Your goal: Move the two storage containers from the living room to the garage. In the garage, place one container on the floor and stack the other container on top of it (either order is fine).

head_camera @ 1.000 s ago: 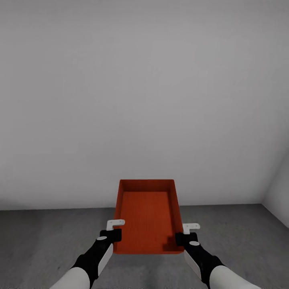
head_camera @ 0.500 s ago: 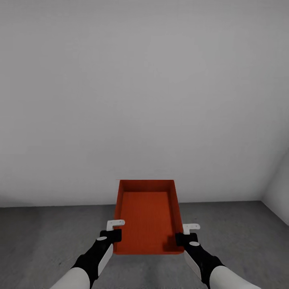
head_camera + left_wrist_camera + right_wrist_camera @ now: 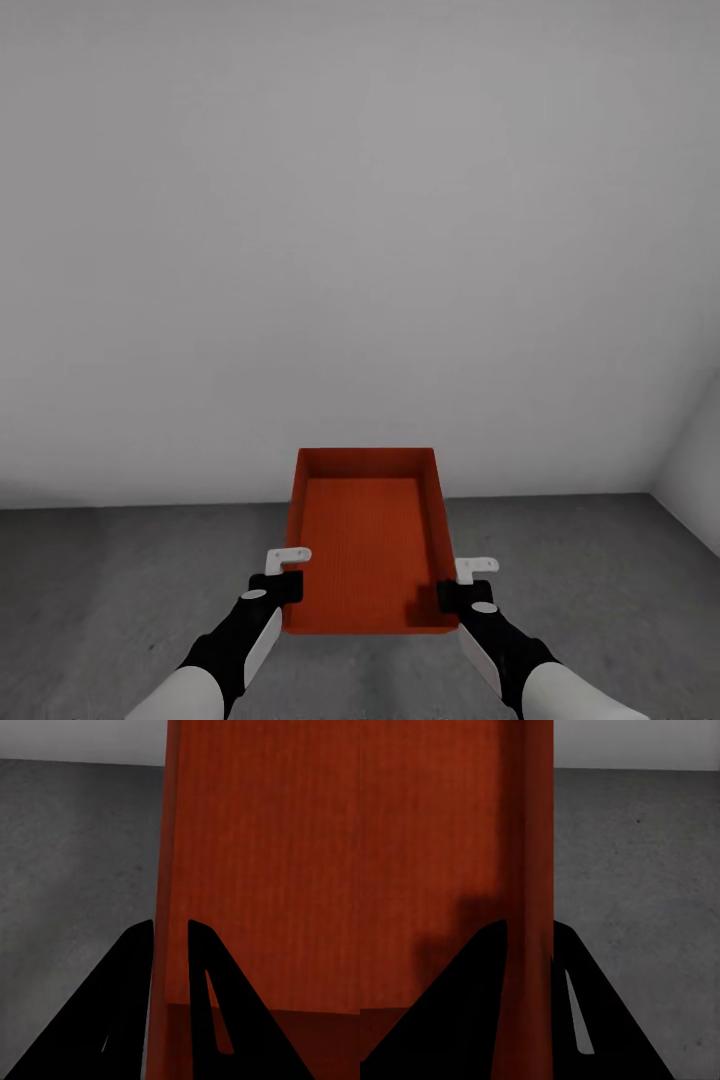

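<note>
I see a matt red-orange storage container [image 3: 365, 540] with finely ribbed, plastic-looking walls, a mottled rough concrete floor [image 3: 120, 580], a smooth matt white-grey wall [image 3: 360, 220], and matt black fingers [image 3: 131, 997].

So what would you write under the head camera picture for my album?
Both grippers, left and right, carry a red-orange storage container above the grey garage floor.

You're standing in what looks like a garage or bare utility room: a plain white-grey wall [image 3: 360, 230] meets a dark grey, mottled concrete floor [image 3: 120, 580], with a second wall [image 3: 695, 470] forming a corner at your right.
</note>
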You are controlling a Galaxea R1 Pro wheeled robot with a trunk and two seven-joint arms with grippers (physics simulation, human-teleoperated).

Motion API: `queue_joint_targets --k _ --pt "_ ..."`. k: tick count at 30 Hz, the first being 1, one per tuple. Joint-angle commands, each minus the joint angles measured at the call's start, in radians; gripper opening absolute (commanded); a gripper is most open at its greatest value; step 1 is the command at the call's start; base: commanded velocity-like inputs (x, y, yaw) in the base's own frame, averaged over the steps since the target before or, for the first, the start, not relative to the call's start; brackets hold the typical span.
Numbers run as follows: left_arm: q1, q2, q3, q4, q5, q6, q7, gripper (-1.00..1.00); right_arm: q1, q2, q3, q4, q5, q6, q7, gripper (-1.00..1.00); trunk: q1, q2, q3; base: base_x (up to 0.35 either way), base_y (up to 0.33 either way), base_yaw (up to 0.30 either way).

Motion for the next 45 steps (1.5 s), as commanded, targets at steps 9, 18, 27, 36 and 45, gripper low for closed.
queue_joint_targets --k 9,18,27,36,45 --pt "0.0 0.007 0.029 -0.004 -0.013 0.007 0.07 -1.0 -0.001 -0.001 -0.012 -0.003 -0.016 0.0 0.001 -1.0 0.001 -0.003 -0.017 0.0 0.0 0.0" --pt "0.0 0.007 0.029 -0.004 -0.013 0.007 0.07 -1.0 -0.001 0.0 -0.011 -0.003 -0.016 0.0 0.001 -1.0 0.001 -0.003 -0.031 0.0 0.0 0.0" --pt "0.0 0.007 0.029 -0.006 -0.013 0.007 0.07 -1.0 -0.001 0.0 -0.011 -0.003 -0.016 0.0 0.001 -1.0 0.001 -0.003 -0.046 0.0 0.0 0.0" --pt "0.0 0.007 0.029 -0.007 -0.013 0.007 0.07 -1.0 -0.001 0.0 -0.011 -0.003 -0.016 0.0 0.001 -1.0 0.001 -0.003 -0.06 0.0 0.0 0.0" --pt "0.0 0.007 0.029 -0.007 -0.013 0.007 0.07 -1.0 -0.001 0.0 -0.011 -0.003 -0.016 0.0 0.001 -1.0 0.001 -0.003 -0.075 0.0 0.0 0.0"
